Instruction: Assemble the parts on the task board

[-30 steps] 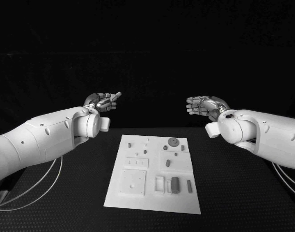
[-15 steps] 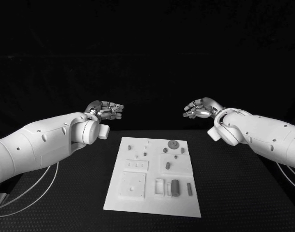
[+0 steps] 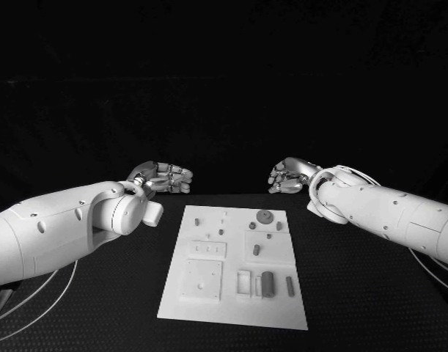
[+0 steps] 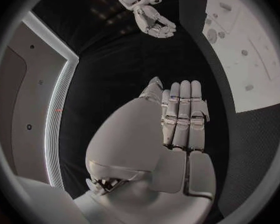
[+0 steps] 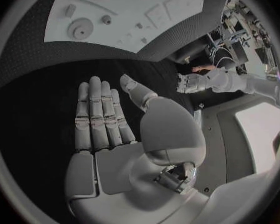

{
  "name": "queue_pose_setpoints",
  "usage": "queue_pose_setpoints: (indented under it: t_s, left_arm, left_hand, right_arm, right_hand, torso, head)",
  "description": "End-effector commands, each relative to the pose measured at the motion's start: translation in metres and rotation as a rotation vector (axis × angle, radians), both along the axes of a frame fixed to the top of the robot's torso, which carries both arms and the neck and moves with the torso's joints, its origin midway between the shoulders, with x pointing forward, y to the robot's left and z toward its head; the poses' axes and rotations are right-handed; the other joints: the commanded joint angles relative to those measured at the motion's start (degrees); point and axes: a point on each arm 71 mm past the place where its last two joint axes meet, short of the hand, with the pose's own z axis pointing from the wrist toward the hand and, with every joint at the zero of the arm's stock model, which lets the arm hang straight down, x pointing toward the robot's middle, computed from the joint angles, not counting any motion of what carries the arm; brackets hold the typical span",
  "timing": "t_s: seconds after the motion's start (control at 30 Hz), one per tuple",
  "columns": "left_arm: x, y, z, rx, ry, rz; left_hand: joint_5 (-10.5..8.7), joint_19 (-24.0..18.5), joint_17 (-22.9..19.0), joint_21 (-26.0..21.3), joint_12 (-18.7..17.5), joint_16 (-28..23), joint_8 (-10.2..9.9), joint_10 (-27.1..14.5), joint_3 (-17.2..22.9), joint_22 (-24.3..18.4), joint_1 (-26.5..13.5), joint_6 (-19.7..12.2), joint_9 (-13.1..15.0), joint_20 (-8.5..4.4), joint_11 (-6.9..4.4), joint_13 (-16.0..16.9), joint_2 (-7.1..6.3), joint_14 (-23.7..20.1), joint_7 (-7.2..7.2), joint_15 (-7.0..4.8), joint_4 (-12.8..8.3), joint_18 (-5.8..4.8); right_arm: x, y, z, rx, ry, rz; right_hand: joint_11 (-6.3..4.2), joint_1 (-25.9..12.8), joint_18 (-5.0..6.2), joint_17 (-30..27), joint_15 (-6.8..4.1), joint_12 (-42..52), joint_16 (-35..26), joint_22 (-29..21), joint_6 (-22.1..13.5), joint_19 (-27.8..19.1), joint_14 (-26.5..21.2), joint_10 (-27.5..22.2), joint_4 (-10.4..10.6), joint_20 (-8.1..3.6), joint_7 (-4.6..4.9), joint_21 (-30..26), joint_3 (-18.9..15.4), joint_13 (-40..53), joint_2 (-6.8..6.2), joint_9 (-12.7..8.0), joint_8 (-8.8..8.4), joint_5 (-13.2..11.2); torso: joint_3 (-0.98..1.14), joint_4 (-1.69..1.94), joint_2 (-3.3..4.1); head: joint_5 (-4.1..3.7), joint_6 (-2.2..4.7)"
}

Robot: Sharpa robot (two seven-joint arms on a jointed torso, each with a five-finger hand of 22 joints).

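Observation:
The white task board point(image 3: 234, 264) lies flat in the middle of the black table. On it are small grey parts: a round toothed piece point(image 3: 263, 216) near the far end, a short peg point(image 3: 255, 250) and a dark oblong piece point(image 3: 266, 282) nearer me. My left hand point(image 3: 163, 177) hovers beyond the board's far left corner. My right hand point(image 3: 287, 176) hovers beyond its far right corner. Neither touches the board. In the wrist views the left hand point(image 4: 184, 117) and the right hand point(image 5: 102, 119) have straight fingers and bare palms.
Black cloth covers the table point(image 3: 361, 293) on both sides of the board. Pale cables point(image 3: 34, 308) hang by my left arm near the table's front left. The board point(image 5: 134, 15) with its round piece point(image 5: 81, 29) lies ahead of the right hand's fingertips.
My right hand has dropped lower, and both hands have drawn inward toward the board's far end. The left hand's outstretched finger has come in line with the others.

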Motion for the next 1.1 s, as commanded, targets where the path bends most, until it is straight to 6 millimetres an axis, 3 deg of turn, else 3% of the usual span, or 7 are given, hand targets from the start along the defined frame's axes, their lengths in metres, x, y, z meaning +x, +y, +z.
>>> queue_pose_setpoints:
  t_s: [0.03,0.2,0.27,0.5,0.8,1.0,1.1]
  left_arm:
    - [-0.004,-0.006,0.003,-0.014,-0.023,-0.045]
    - [-0.004,-0.012,0.004,-0.021,-0.027,-0.059]
    - [-0.004,-0.013,0.004,-0.021,-0.027,-0.061]
    - [-0.006,-0.019,0.001,-0.028,-0.021,-0.081]
    - [-0.008,-0.022,0.001,-0.033,-0.014,-0.095]
    - [-0.007,-0.021,0.0,-0.031,-0.012,-0.095]
    - [-0.007,-0.022,0.0,-0.031,-0.011,-0.096]
  left_hand:
    - [0.1,0.4,0.1,-0.3,-0.3,-0.2,-0.4,0.4,-0.4,-0.1,0.0,0.6,-0.1,-0.21,0.02,-0.1,-0.02,0.3,0.01,0.15,0.0,0.28]
    - [0.1,0.5,0.3,-0.5,-0.6,-0.6,-0.7,0.4,-0.6,-0.2,-0.2,0.6,-0.3,-0.28,0.07,-0.2,-0.04,0.3,0.06,0.2,0.0,0.13]
    - [0.1,0.5,0.4,-0.5,-0.7,-0.7,-0.8,0.4,-0.7,-0.2,-0.3,0.6,-0.3,-0.29,0.08,-0.2,-0.01,0.3,0.06,0.2,0.0,0.1]
    - [0.1,0.5,0.6,-0.7,-0.9,-1.0,-1.0,0.5,-0.8,-0.3,-0.6,0.7,-0.5,-0.35,0.12,-0.2,0.13,0.3,0.09,0.21,0.1,-0.02]
    - [0.1,0.5,0.8,-0.9,-1.3,-1.3,-1.3,0.5,-1.0,-0.4,-0.9,0.7,-0.6,-0.39,0.17,-0.3,0.17,0.2,0.13,0.24,0.0,-0.13]
    - [0.1,0.5,0.9,-1.0,-1.4,-1.5,-1.4,0.5,-1.1,-0.5,-1.0,0.7,-0.7,-0.4,0.2,-0.3,0.21,0.2,0.16,0.26,0.0,-0.19]
    - [0.1,0.5,0.9,-1.0,-1.5,-1.6,-1.4,0.5,-1.1,-0.5,-1.1,0.7,-0.7,-0.41,0.21,-0.3,0.21,0.2,0.17,0.26,0.0,-0.2]
  right_arm:
    - [0.0,0.007,-0.002,-0.176,-0.042,0.074]
    - [0.001,0.013,-0.006,-0.26,-0.048,0.102]
    - [0.001,0.015,-0.007,-0.278,-0.048,0.111]
    - [-0.001,0.021,-0.012,-0.345,-0.039,0.148]
    - [-0.004,0.028,-0.017,-0.376,-0.045,0.174]
    - [-0.008,0.03,-0.018,-0.398,-0.043,0.193]
    - [-0.008,0.031,-0.018,-0.404,-0.04,0.198]
  right_hand:
    - [0.01,0.3,1.15,1.0,-0.41,-0.5,0.3,1.2,0.4,1.2,1.0,0.4,0.1,-0.34,-0.01,0.4,-0.4,0.1,-0.34,0.1,-0.45,0.3]
    - [0.02,0.2,1.15,2.4,-0.95,-1.3,0.5,1.3,0.8,2.5,2.2,0.7,0.1,-0.85,-0.03,1.0,-0.5,0.2,-0.9,0.2,-1.13,0.3]
    - [0.0,0.2,1.15,2.7,-1.1,-1.5,0.6,1.3,0.9,2.9,2.6,0.8,0.1,-0.99,-0.04,1.2,-0.5,0.2,-1.0,0.2,-1.29,0.3]
    - [-0.23,0.2,1.15,5.0,-1.97,-2.3,2.2,1.5,1.5,5.1,4.7,1.4,0.1,-1.93,-0.23,2.9,-0.9,0.4,-1.26,0.5,-2.02,0.3]
    - [-0.22,0.3,1.15,5.4,-2.02,-2.6,2.3,1.5,1.5,5.3,4.8,1.3,0.1,-2.06,-0.22,3.2,-0.9,0.4,-1.39,0.5,-2.23,0.3]
    - [-0.21,0.3,1.15,5.5,-2.02,-2.7,2.3,1.5,1.5,5.3,4.8,1.3,0.1,-2.09,-0.23,3.3,-0.9,0.4,-1.44,0.5,-2.28,0.3]
    - [-0.22,0.3,1.15,5.5,-2.01,-2.7,2.3,1.4,1.6,5.3,4.8,1.3,0.1,-2.09,-0.25,3.3,-0.9,0.4,-1.5,0.6,-2.28,0.3]
  torso:
    - [0.19,0.74,1.25]
    - [-0.06,1.66,3.32]
    - [-0.12,1.84,3.73]
    - [-0.75,2.73,5.57]
    - [-1.33,3.57,7.1]
    - [-1.61,3.81,7.63]
    - [-1.6,3.81,7.87]
  head:
    - [-0.61,-0.1]
    - [-1.75,0.67]
    - [-1.96,0.75]
    - [-2.91,1.27]
    - [-3.68,1.85]
    - [-3.94,1.83]
    - [-4.1,2.0]
